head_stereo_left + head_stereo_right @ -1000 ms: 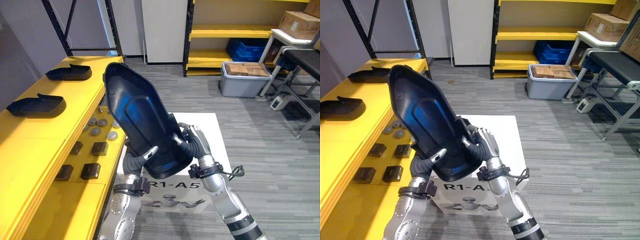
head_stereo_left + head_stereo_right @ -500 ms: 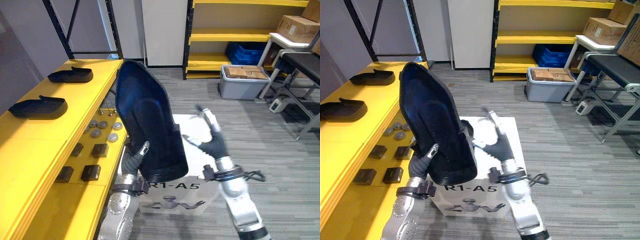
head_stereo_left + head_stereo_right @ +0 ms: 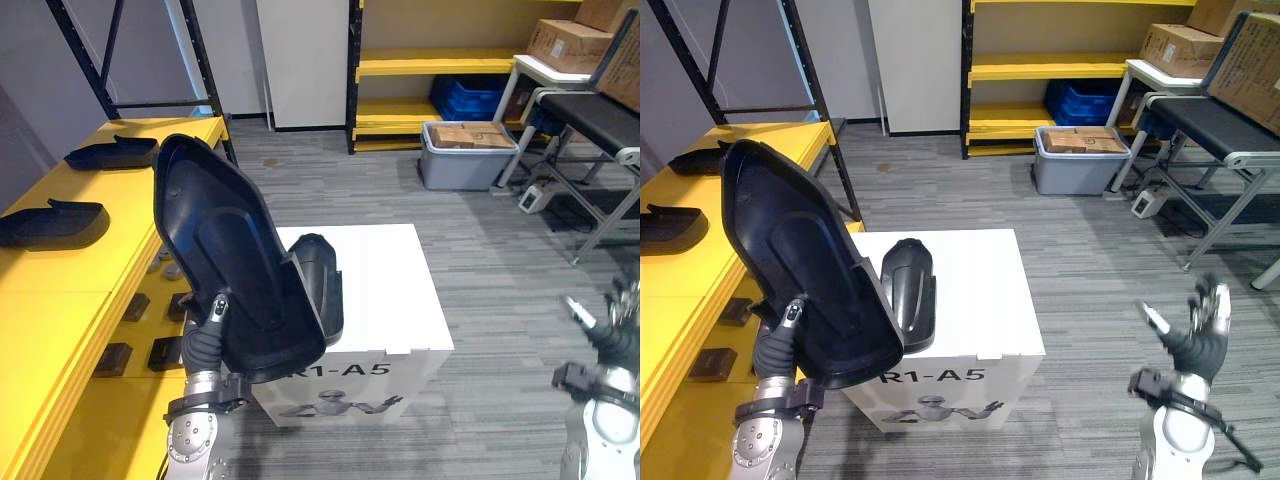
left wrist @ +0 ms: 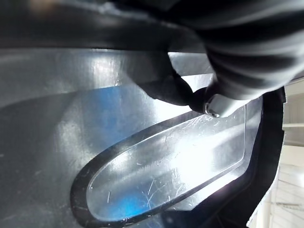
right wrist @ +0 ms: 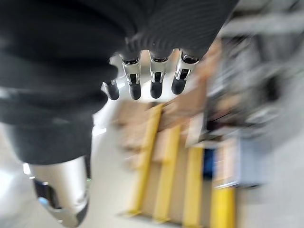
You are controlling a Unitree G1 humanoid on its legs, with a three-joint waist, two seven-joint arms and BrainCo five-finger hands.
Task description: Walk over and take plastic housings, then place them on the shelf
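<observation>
A large black plastic housing stands tilted in front of me, its hollow side towards me. My left hand is shut on its lower rim, the thumb pressed on the inner face. A smaller black housing lies on the white box just behind it. My right hand hangs far out to the right over the floor, open, its fingers holding nothing. Two more black housings rest on the yellow shelf at the left.
Small dark blocks lie on the shelf's lower level. A black rack upright rises behind the shelf. A grey bin, a blue crate and a metal-legged table stand at the back right.
My right hand let go of the large housing and swung far out to the right. The left hand alone now holds it. The camera has turned a little.
</observation>
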